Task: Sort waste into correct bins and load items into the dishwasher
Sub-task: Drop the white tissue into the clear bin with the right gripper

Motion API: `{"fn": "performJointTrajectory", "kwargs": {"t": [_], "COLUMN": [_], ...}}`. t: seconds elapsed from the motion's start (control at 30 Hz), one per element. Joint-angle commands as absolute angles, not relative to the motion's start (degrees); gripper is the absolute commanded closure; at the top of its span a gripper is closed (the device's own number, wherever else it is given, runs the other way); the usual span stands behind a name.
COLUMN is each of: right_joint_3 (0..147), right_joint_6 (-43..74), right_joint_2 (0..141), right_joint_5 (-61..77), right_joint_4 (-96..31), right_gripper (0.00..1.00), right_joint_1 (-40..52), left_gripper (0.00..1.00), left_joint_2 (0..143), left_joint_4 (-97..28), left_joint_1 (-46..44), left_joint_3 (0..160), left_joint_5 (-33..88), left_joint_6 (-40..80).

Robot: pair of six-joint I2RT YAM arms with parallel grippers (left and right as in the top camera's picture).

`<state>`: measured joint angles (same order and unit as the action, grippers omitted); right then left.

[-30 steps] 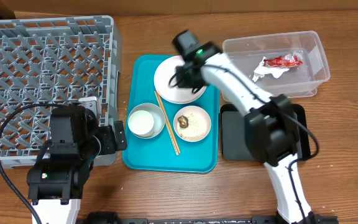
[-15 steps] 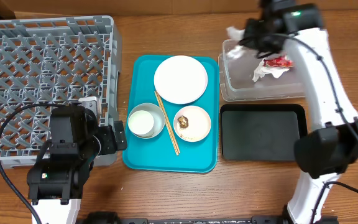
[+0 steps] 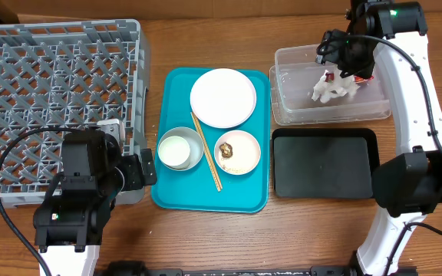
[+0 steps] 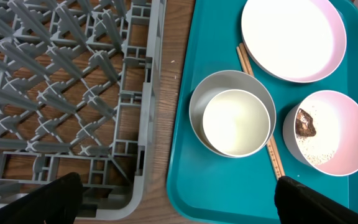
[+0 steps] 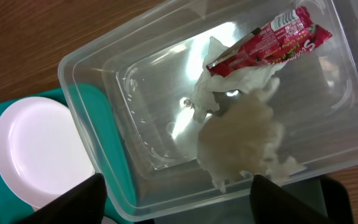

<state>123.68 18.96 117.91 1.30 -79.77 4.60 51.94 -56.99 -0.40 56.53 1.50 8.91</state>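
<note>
On tray (image 3: 206, 201) — one plate (image 3: 222, 97), two bowls (image 3: 239, 152)

Overhead looks straight down on the whole table (image 3: 206, 238); both wrist views look down closely, sharing the teal tray (image 4: 185, 155).

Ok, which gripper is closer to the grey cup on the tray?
Left. The left gripper sits just left of the grey cup, at the rack corner; the right gripper is far off, over the clear tub.

Right arm (image 3: 413, 84) outstretched, right fingers (image 5: 86, 199) apart, left fingers (image 4: 319, 205) spread wide
</note>
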Motion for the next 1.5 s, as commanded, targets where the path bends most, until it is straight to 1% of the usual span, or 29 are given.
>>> {"fn": "performJointTrajectory", "kwargs": {"t": [0.0, 0.03, 0.2, 0.27, 0.37, 0.4, 0.43, 0.47, 0.53, 0.57, 0.6, 0.7, 0.73, 0.77, 0.87, 0.93, 1.0, 1.17, 1.47], "right_joint_3": [124.11, 124.11, 123.92, 123.70, 123.70, 123.70, 123.70, 123.70, 123.70, 123.70, 123.70, 123.70, 123.70, 123.70, 123.70, 123.72, 123.72, 123.72, 123.72], "right_joint_6": [17.69, 16.40, 13.54, 13.78, 15.18, 14.61, 10.55, 0.40, -14.48, -14.37, -9.39, 16.97, 21.15, 22.59, 20.88, 14.96, 11.66, 11.94, 11.00], "right_joint_2": [113.97, 113.69, 114.61, 114.96, 115.15, 115.15, 115.15, 115.15, 115.15, 115.15, 115.15, 115.15, 115.15, 115.15, 115.15, 115.15, 115.09, 112.95, 104.03], "right_joint_5": [1.83, 2.61, 2.11, -0.23, -2.09, -1.30, 2.24, 10.46, 22.63, 21.30, 16.21, -11.42, -15.53, -16.45, -12.62, -5.78, -1.89, 1.43, 2.96], "right_joint_4": [-80.20, -80.47, -81.97, -81.97, -81.12, -80.77, -80.58, -80.97, -84.25, -84.55, -84.25, -85.38, -86.21, -86.72, -86.70, -86.32, -86.30, -87.44, -94.43], "right_gripper": [0.17, 0.13, 0.11, 0.11, 0.08, 0.03, 0.00, 0.00, 0.00, 0.00, 0.00, 0.00, 0.00, 0.00, 0.00, 0.00, 0.00, 0.00, 0.00], "right_joint_1": [4.73, 4.69, 4.62, 4.62, 4.64, 4.64, 4.64, 4.64, 4.64, 4.64, 4.56, 4.29, 4.29, 4.29, 4.29, 4.32, 4.32, 4.08, 4.03], "left_gripper": [0.00, 0.00, 0.00, 0.00, 0.00, 0.00, 0.00, 0.00, 0.00, 0.00, 0.00, 0.00, 0.00, 0.00, 0.00, 0.00, 0.00, 0.00, 0.00], "left_joint_2": [52.12, 52.12, 52.14, 52.14, 52.12, 52.14, 52.12, 52.12, 52.14, 52.14, 52.12, 52.14, 52.12, 52.14, 52.14, 52.12, 52.14, 52.12, 52.12], "left_joint_4": [-56.62, -56.60, -56.62, -56.62, -56.69, -56.73, -56.77, -56.77, -56.77, -56.75, -56.75, -56.73, -56.73, -56.75, -56.75, -56.69, -56.69, -56.73, -56.77], "left_joint_1": [-0.67, -0.67, -0.67, -0.69, -0.67, -0.67, -0.67, -0.69, -0.67, -0.69, -0.67, -0.69, -0.67, -0.67, -0.67, -0.67, -0.67, -0.67, -0.67], "left_joint_3": [57.80, 57.80, 57.80, 57.80, 57.80, 57.80, 57.80, 57.80, 57.80, 57.80, 57.80, 57.80, 57.80, 57.80, 57.80, 57.80, 57.80, 57.80, 57.80], "left_joint_5": [2.35, 2.35, 2.37, 2.37, 2.37, 2.37, 2.37, 2.37, 2.37, 2.35, 2.35, 2.37, 2.37, 2.37, 2.35, 2.35, 2.35, 2.33, 1.19], "left_joint_6": [9.43, 9.43, 9.45, 9.45, 9.45, 9.45, 9.45, 9.45, 9.45, 9.45, 9.45, 9.45, 9.45, 9.45, 9.45, 9.43, 9.43, 9.43, 9.43]}}
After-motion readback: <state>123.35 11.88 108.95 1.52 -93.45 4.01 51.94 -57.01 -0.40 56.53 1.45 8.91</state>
